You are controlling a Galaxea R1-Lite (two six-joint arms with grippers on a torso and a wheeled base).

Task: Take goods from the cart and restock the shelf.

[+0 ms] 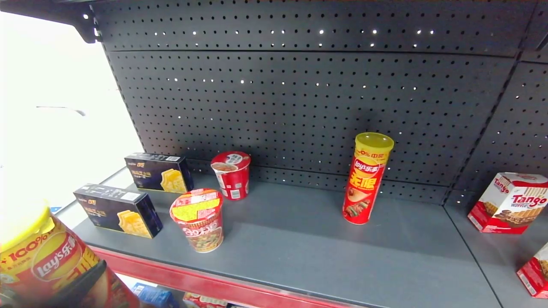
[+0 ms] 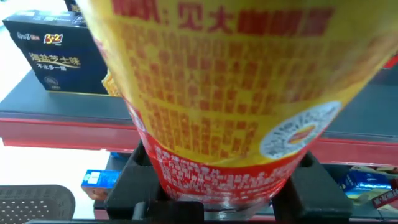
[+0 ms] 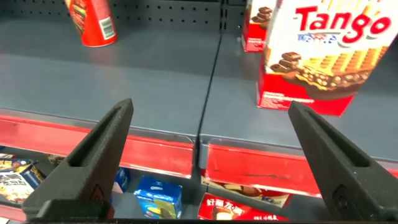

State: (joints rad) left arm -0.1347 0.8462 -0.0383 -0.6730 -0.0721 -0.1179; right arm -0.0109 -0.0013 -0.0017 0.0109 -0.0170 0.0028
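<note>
Chips can (image 2: 236, 93) gripped by left hand (image 2: 221, 190); right hand (image 3: 210, 111) spread before wafer box (image 3: 317, 56).

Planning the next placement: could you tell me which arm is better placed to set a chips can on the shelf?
Left: the left gripper holds a chips can before the shelf; the right gripper hangs open and empty.

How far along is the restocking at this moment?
Done, it seems: one can stands on the shelf, alongside boxes and noodle cups. In hand: the left gripper is shut on a second can, in front of the shelf. Left: placing it, probably beside the first. The right gripper is open and empty.
</note>
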